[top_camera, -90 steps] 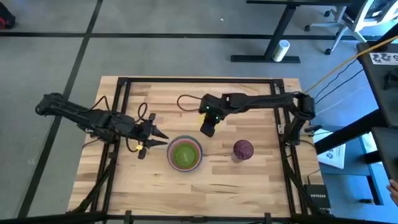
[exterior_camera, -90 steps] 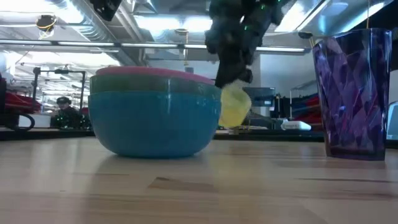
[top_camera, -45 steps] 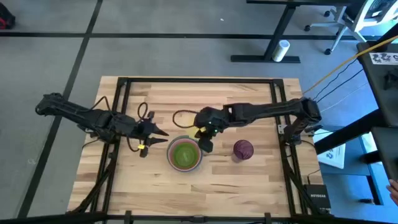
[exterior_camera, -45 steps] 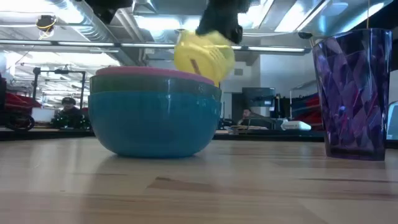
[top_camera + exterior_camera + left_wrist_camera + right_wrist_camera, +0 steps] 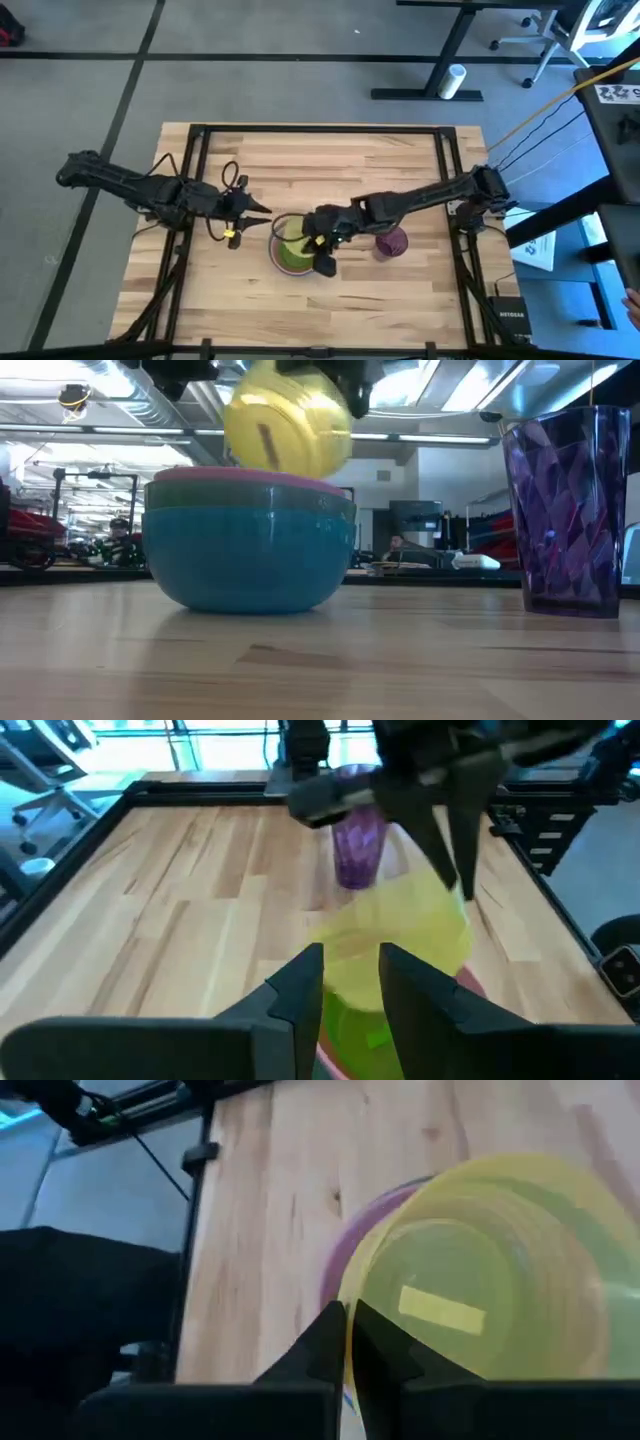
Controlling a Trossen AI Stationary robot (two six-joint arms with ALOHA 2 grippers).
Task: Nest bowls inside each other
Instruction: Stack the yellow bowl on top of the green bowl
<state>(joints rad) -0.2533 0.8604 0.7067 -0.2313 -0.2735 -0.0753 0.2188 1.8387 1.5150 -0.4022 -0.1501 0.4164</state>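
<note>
1. High view: the right gripper [image 5: 322, 252] reaches across to the stack of nested round plastic bowls [image 5: 291, 252], with a sliver of the small yellow plastic bowl [image 5: 316, 241] showing beside it over the stack's lime-green inside. The left gripper [image 5: 252, 213] waits just beside the stack on the wooden slatted table [image 5: 400, 290]. A purple faceted tumbler [image 5: 390, 241] stands near the stack on the right arm's side.

2. Low view: the yellow bowl [image 5: 287, 426] hangs tilted just above the pink rim [image 5: 240, 476], which sits in a green-rimmed bowl inside the outer blue bowl [image 5: 245, 555]. I judge that the step in hand is setting it into the stack; to do it well, level the bowl, centre it over the opening, lower it until it seats, and only then release.

3. Left wrist view: the left gripper's fingers [image 5: 300, 985] stand a little apart with nothing between them. Beyond them the yellow bowl [image 5: 400, 945] is over the lime-green inside [image 5: 365, 1030], with the tumbler [image 5: 357, 850] farther off.

4. Right wrist view: the right gripper's fingers [image 5: 330, 1345] are pinched on the yellow bowl's rim. The bowl [image 5: 480, 1290] is smooth and glossy, with a rectangular label on its base.
</note>
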